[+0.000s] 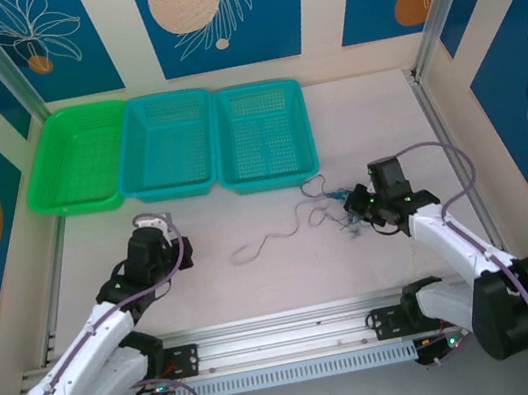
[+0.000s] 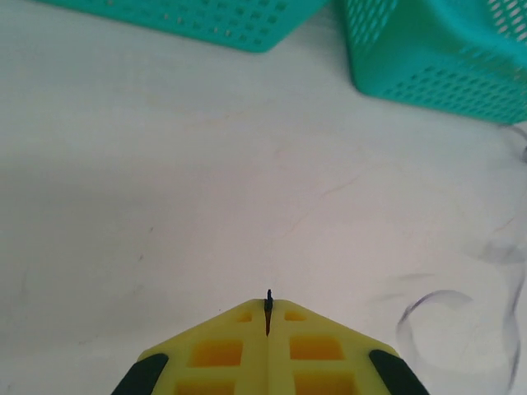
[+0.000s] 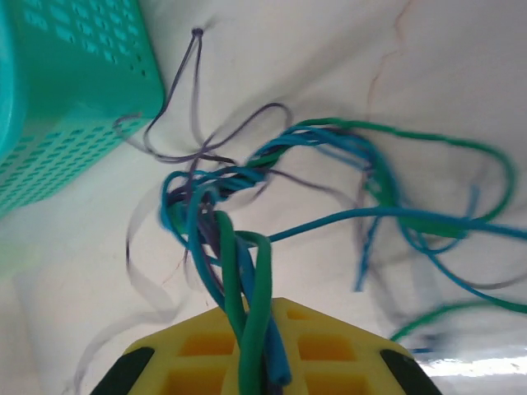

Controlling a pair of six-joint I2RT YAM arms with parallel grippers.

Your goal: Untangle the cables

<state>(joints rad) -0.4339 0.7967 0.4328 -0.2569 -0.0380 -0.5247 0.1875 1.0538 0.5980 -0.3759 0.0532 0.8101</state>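
Observation:
The cables [image 3: 247,173] are a knot of blue, green and thin purple-grey strands lifted a little off the table. My right gripper [image 3: 268,306] is shut on a bunch of green and blue strands that run down between its yellow fingers. From above, the knot [image 1: 332,198] sits just left of the right gripper [image 1: 352,205], below the right teal basket. One thin purple-grey strand [image 1: 263,242] trails left across the table, and its loop [image 2: 430,296] lies to the right of my left gripper [image 2: 268,303]. That gripper [image 1: 154,223] is shut, with a tiny dark sliver poking out between its tips.
Three mesh baskets stand in a row at the back: green [image 1: 41,199], teal [image 1: 173,189] and teal [image 1: 271,181]. The right teal basket [image 3: 66,99] is close on the left of the knot. Two teal baskets [image 2: 436,58] lie ahead of the left gripper. Walls enclose both sides.

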